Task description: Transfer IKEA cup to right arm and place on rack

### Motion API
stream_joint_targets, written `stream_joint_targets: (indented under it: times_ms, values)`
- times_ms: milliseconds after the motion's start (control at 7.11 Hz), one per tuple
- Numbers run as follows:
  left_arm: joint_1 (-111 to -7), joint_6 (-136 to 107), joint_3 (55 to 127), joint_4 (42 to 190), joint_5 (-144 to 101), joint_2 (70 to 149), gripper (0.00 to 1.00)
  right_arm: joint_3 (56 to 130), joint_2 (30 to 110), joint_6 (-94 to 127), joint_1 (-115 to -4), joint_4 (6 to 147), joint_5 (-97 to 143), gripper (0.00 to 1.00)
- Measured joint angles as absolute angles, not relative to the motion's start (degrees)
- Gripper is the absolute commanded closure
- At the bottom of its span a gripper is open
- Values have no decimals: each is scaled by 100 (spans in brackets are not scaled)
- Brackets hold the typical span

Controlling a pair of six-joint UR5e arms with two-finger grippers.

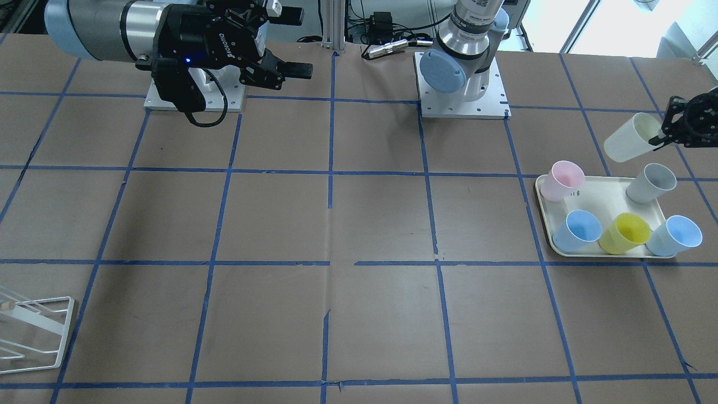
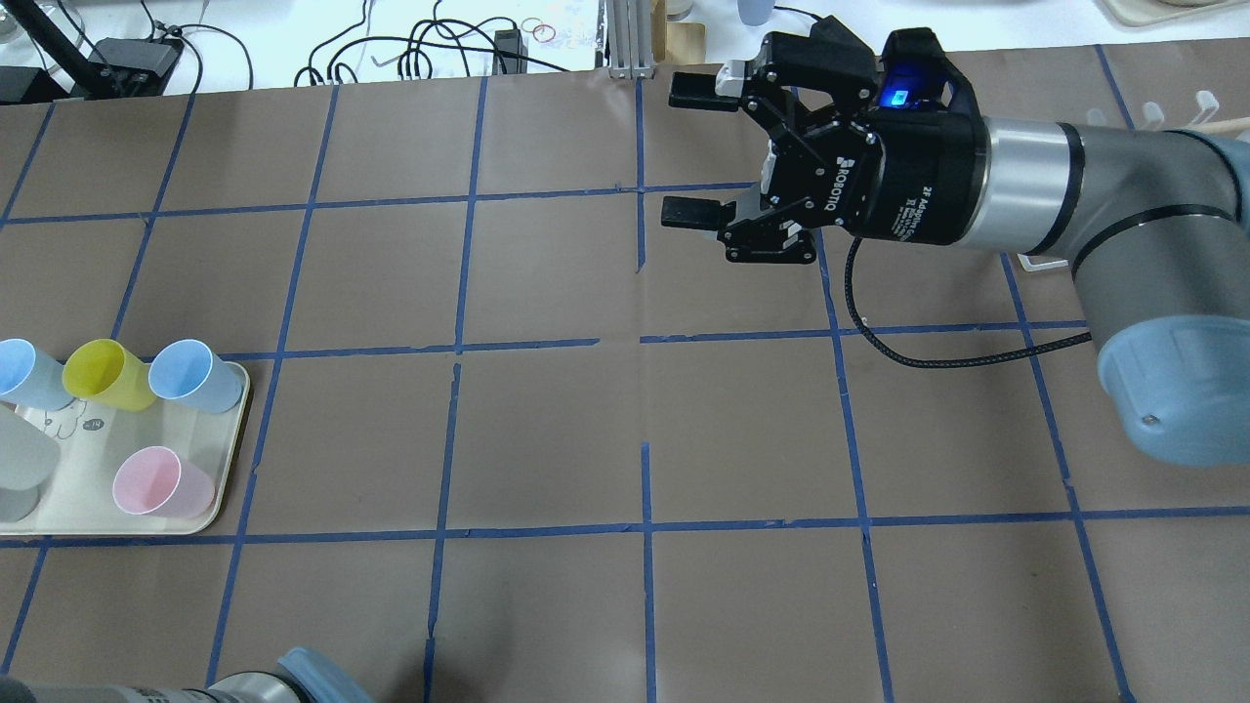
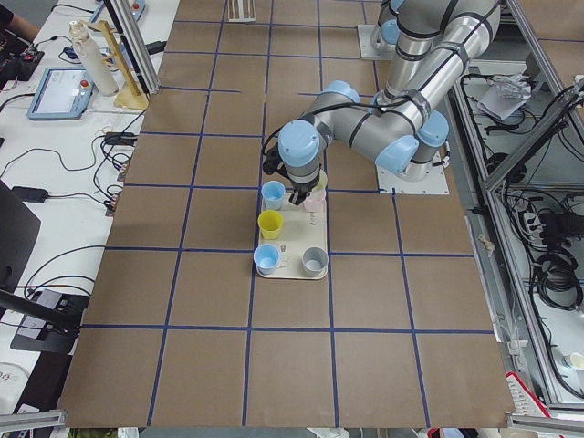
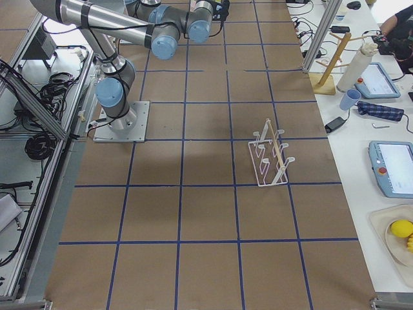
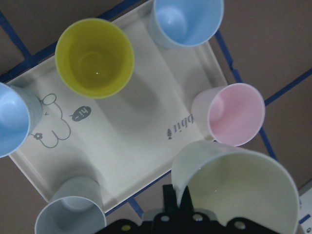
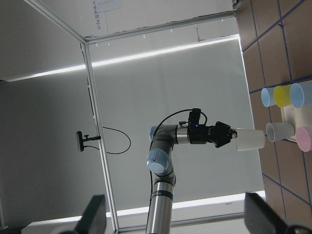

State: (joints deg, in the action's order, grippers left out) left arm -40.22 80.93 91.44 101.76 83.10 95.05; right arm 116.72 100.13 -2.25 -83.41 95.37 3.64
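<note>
The IKEA cup (image 1: 629,139) is pale cream and hangs tilted above the table beside the tray. My left gripper (image 1: 663,134) is shut on its rim. In the left wrist view the cup (image 5: 239,190) fills the lower right, with one finger (image 5: 169,202) on its outer wall. The right wrist view shows the cup (image 6: 251,140) at the end of the left arm. My right gripper (image 1: 294,43) is open and empty, raised far from the cup; it also shows in the overhead view (image 2: 687,151). The white wire rack (image 4: 271,155) stands on the table, apart from both grippers.
A cream tray (image 1: 603,199) holds a pink cup (image 1: 562,180), a grey cup (image 1: 650,183), a bright yellow cup (image 1: 624,233) and two blue cups (image 1: 578,231) (image 1: 675,235). The rack (image 1: 33,331) sits on the other half of the table.
</note>
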Motion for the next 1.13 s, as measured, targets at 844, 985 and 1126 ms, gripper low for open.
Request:
stream_joint_targets:
  times_ms: [844, 985, 1126]
  values:
    - [-6249, 7713, 8933, 12572, 5298, 9135, 100, 11653, 9665, -614, -8385, 9468, 670, 0]
    - [-6588, 7688, 8958, 12846, 4672, 9129, 100, 11649, 9605, -668, -8385, 9472, 723, 0]
    - [-6907, 7676, 9053, 13119, 3974, 9143, 100, 11647, 9577, -690, -8381, 9476, 730, 0]
